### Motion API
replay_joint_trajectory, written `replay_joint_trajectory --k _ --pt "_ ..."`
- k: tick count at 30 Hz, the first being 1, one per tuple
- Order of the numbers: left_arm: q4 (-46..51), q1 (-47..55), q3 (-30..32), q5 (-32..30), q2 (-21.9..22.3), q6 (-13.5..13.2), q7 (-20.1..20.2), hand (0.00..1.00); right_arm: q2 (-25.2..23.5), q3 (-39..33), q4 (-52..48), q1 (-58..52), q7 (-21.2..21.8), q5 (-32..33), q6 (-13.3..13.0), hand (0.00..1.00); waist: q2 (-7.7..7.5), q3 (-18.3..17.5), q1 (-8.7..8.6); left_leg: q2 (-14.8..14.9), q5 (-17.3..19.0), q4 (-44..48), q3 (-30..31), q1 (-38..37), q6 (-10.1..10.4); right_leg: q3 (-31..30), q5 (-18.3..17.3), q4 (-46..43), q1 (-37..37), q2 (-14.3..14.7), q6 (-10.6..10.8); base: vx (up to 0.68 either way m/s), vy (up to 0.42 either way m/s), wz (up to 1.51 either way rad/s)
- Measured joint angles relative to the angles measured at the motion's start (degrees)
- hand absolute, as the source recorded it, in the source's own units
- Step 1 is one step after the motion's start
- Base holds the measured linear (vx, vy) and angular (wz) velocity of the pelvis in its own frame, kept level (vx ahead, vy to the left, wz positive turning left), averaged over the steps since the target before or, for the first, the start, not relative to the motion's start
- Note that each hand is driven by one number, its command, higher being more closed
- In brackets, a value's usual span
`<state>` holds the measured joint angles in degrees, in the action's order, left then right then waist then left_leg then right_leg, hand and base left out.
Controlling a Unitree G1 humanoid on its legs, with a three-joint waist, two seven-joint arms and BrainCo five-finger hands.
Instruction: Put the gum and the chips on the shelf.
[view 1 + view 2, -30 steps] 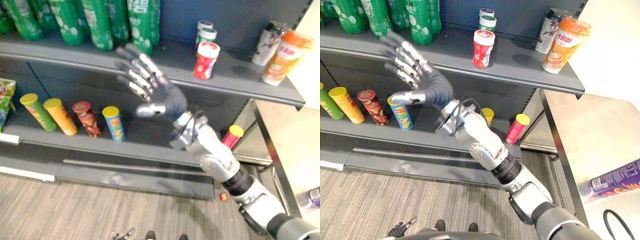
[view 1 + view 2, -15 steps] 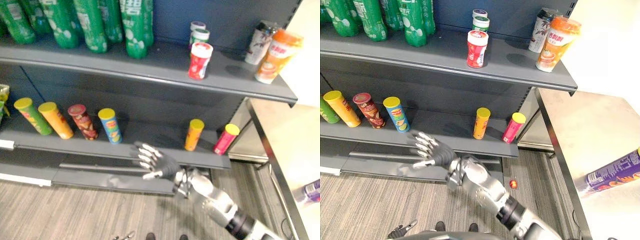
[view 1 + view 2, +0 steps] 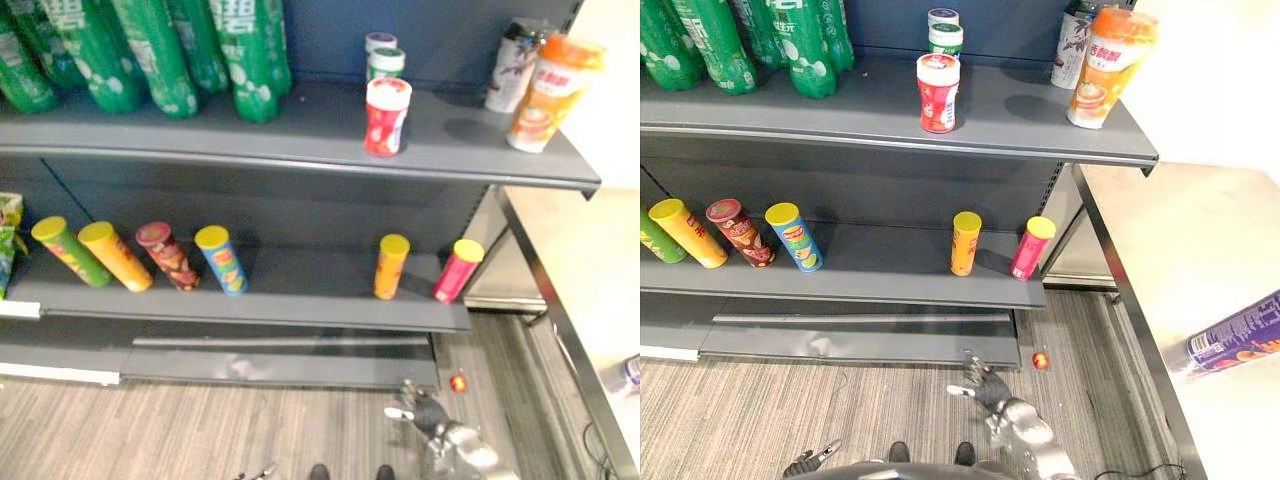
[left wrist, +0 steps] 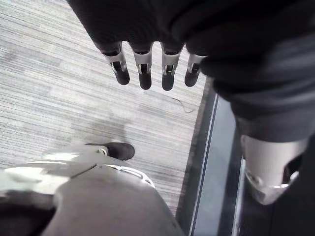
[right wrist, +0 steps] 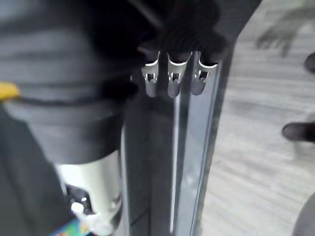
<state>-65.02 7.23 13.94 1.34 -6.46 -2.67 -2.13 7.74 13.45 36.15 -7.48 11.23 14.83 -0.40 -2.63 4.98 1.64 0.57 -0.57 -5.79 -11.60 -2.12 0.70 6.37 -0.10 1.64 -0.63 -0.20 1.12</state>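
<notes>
Red gum canister (image 3: 386,115) stands upright on the upper shelf (image 3: 200,135), orange chip tube (image 3: 391,266) on the lower shelf (image 3: 300,300), each stable on its flat base. Right hand (image 3: 983,384), low over the floor (image 3: 200,430), and left hand (image 4: 143,61) hang spread and empty, suggesting placement is complete.

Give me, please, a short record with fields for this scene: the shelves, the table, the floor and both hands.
upper shelf: green bottles at left; red gum jar in front of two more jars; can and orange cup at right
lower shelf: four chip cans at left; orange can and pink can at right
table: purple can on it
floor: small red thing
right hand: low over the floor, open, empty
left hand: over the floor, open, empty
</notes>
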Motion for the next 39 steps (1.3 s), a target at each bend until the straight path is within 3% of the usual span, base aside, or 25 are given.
replay_joint_trajectory --k 6,11,29,31,34,35,37,38,39 --pt "0.1 0.2 -0.2 0.1 0.1 -1.2 0.0 0.00 -2.0 -10.8 16.3 0.1 -4.8 -4.6 -1.5 0.00 0.43 0.3 -0.08 -0.1 0.0 0.0 0.1 -0.4 0.1 0.2 -0.1 0.0 -0.3 -0.1 0.1 0.05 0.007 0.01" --pt "0.0 0.3 -0.7 0.3 0.6 -2.2 0.0 0.00 -2.7 -17.8 22.9 1.4 -7.0 -6.3 -3.4 0.00 1.06 0.4 -0.29 -0.2 0.1 0.0 0.1 -1.1 0.1 0.3 -0.1 0.0 -0.9 -0.2 0.1 0.00 0.007 0.01" --pt "-1.6 0.1 1.1 4.3 1.3 -2.3 0.8 0.00 -4.7 -35.4 30.1 2.9 -8.5 -2.2 -3.7 0.00 1.78 1.6 -0.51 -0.3 0.8 0.0 -2.1 -2.8 0.1 -1.8 0.0 0.4 -1.9 -0.3 0.3 0.01 0.006 -0.05" --pt "-1.6 0.1 2.3 5.1 1.7 -2.3 0.9 0.00 -4.8 -37.1 30.2 2.9 -8.7 -1.1 -3.6 0.00 1.47 2.6 -0.50 0.0 2.0 1.8 -3.7 -2.7 -0.2 -3.4 -0.5 -1.8 -1.2 -0.2 0.9 0.01 0.024 -0.39" --pt "-1.0 -1.3 2.7 5.5 1.8 -2.3 1.2 0.00 -5.8 -40.2 29.8 2.7 -9.3 0.5 -3.7 0.00 2.19 5.0 -1.28 1.5 7.9 12.7 -5.9 1.9 -0.9 -4.9 -3.5 -9.2 2.6 -0.6 1.8 -0.03 0.019 -0.33" --pt "-1.0 -1.3 3.2 7.0 1.9 -2.3 1.3 0.00 -6.0 -40.9 29.2 2.1 -9.4 1.4 -3.6 0.00 1.68 5.9 -1.43 2.5 9.6 15.4 -8.6 2.8 -1.4 -6.3 -3.9 -10.3 3.8 -0.4 2.3 -0.08 0.056 -0.66" --pt "-1.0 -1.5 5.2 7.5 2.3 -2.3 1.2 0.00 -6.7 -41.2 26.8 0.9 -9.5 2.1 -3.7 0.00 2.28 6.0 -1.65 4.9 11.9 19.7 -14.3 4.5 -2.1 -9.5 -3.6 -10.6 6.1 0.6 3.2 -0.08 0.071 -1.02" --pt "-0.8 -1.6 6.4 7.5 3.0 -2.3 1.0 0.00 -7.2 -41.3 25.1 0.5 -9.5 2.2 -3.6 0.00 2.10 6.1 -1.27 7.2 13.7 22.2 -18.2 6.2 -2.4 -8.8 -3.8 -9.6 8.1 0.4 3.7 -0.07 0.107 -1.59" --pt "-0.6 -1.6 7.2 7.5 3.3 -2.3 0.9 0.00 -7.5 -41.4 24.1 0.5 -9.5 2.7 -3.7 0.00 2.97 5.6 -0.83 9.0 15.2 23.3 -21.8 6.9 -2.6 -6.4 -3.3 -9.0 9.6 -0.1 3.9 -0.08 0.153 -2.03"
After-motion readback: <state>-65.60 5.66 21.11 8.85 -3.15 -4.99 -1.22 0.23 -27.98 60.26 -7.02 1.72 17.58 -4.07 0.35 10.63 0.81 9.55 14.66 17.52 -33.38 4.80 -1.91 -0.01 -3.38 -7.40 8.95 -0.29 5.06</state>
